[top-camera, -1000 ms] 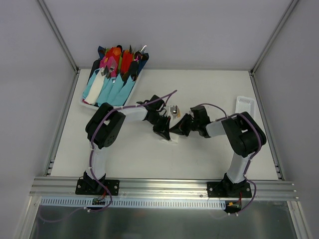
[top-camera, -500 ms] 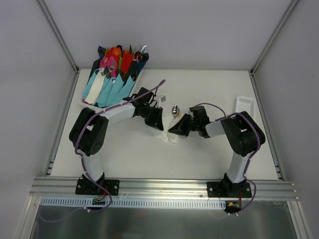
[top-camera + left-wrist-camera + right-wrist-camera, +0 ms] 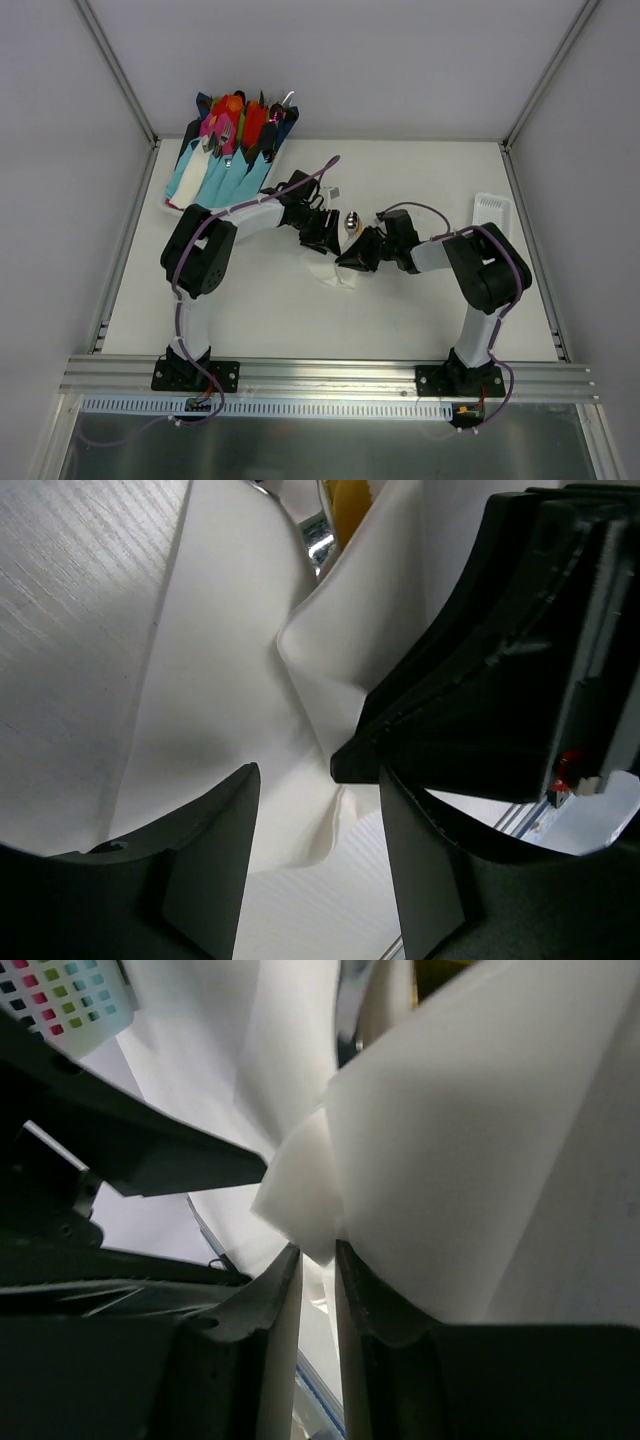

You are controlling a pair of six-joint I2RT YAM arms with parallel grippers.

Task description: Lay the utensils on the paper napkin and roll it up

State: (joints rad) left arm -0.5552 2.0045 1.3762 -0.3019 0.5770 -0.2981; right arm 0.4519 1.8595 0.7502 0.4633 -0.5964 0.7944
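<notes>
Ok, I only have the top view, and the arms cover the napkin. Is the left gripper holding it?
Observer: No. The left wrist view shows the left gripper open over the napkin, its jaws gripping nothing.
Operator: Are the utensils inside?
Observer: A yellow utensil and a silvery one peek out of the fold.
Operator: And the right gripper?
Observer: The right gripper is a slit apart with the napkin's fold at its tips. I cannot tell whether it is pinched.

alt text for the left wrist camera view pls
A white paper napkin lies folded, a silvery spoon and a yellow utensil peeking out at the top. The left gripper stands open over its lower edge; the black right gripper reaches in from the right.
</notes>
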